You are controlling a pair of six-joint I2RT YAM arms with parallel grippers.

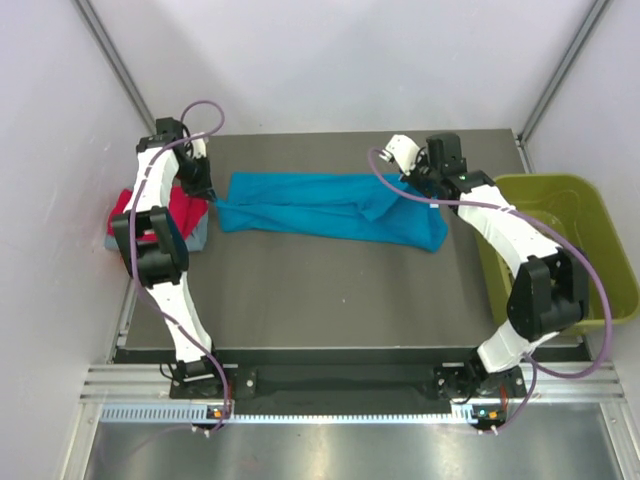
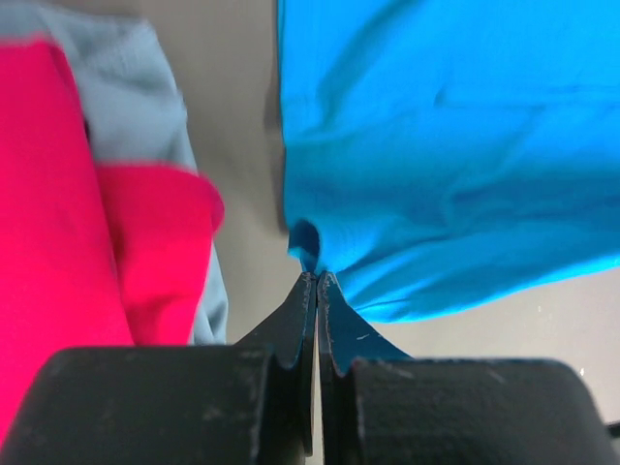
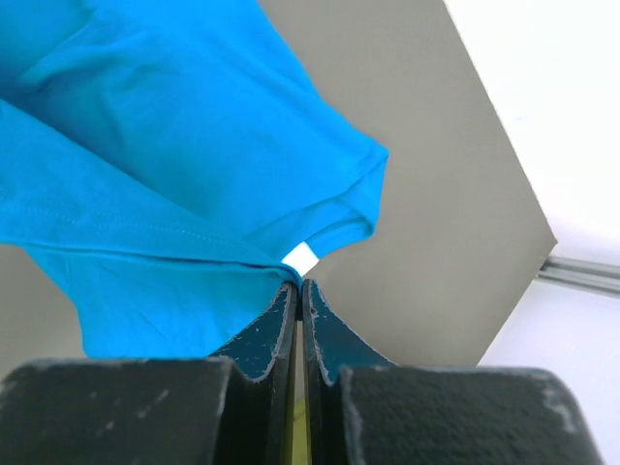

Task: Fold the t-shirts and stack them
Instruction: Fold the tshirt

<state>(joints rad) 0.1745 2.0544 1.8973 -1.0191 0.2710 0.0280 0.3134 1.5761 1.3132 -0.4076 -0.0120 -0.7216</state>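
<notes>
Slippage was my worry: each grip took only a thin fold of cloth, so an uneven pull could tug the teal shirt (image 1: 330,208) free or twist it. My left gripper (image 2: 317,281) was clamped on the shirt's left edge, just beside the red shirt (image 2: 58,194) and grey shirt (image 2: 145,87) stacked at the left of the table (image 1: 340,290). A careless sweep there could drag that stack askew. My right gripper (image 3: 298,289) was pinched shut on the shirt's edge by the white label (image 3: 303,258). The shirt lay spread across the table's far half. Both arms reached far with wrists bent down, the right one near the bin (image 1: 600,230).
</notes>
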